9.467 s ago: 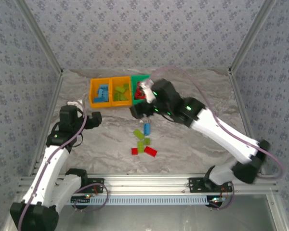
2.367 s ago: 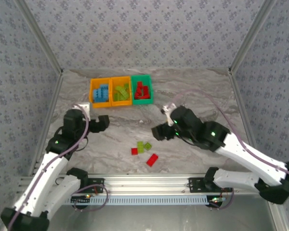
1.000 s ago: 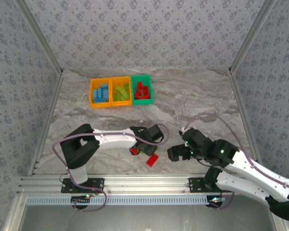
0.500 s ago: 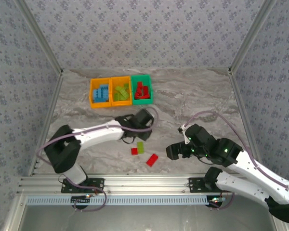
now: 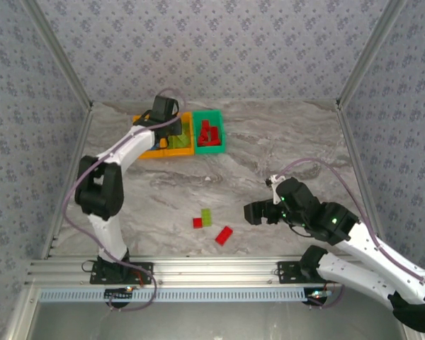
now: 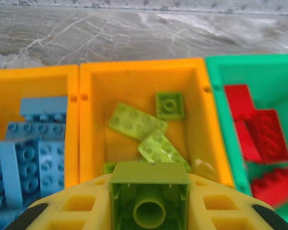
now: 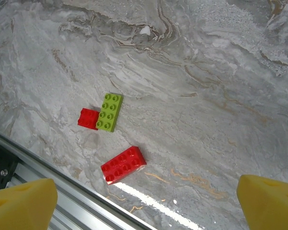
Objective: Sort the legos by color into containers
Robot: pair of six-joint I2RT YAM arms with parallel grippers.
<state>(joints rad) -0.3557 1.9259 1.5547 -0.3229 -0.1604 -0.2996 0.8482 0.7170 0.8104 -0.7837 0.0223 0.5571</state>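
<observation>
Left claw (image 6: pixel 149 206) first: pinching a lime lego (image 6: pixel 149 179) right over the middle orange bin (image 6: pixel 139 67), a few lime ones already inside. Blue pile (image 6: pixel 29 153) in the left orange bin (image 6: pixel 33 76), reds (image 6: pixel 259 134) in the green bin (image 6: pixel 252 62). Out on the desk (image 7: pixel 206 96): small red brick (image 7: pixel 89 118) touching a lime one (image 7: pixel 110 112), longer red (image 7: pixel 123 165) near them. Right claw (image 5: pixel 252 212) spread wide, holding nothing, hovering off to their right.

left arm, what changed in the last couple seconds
The left gripper took one lime green brick from the loose group and carried it back over the middle orange bin, where it holds it. The right gripper pulled back toward the front, open. The small red brick, long lime brick, long red brick and bins stayed put.
</observation>
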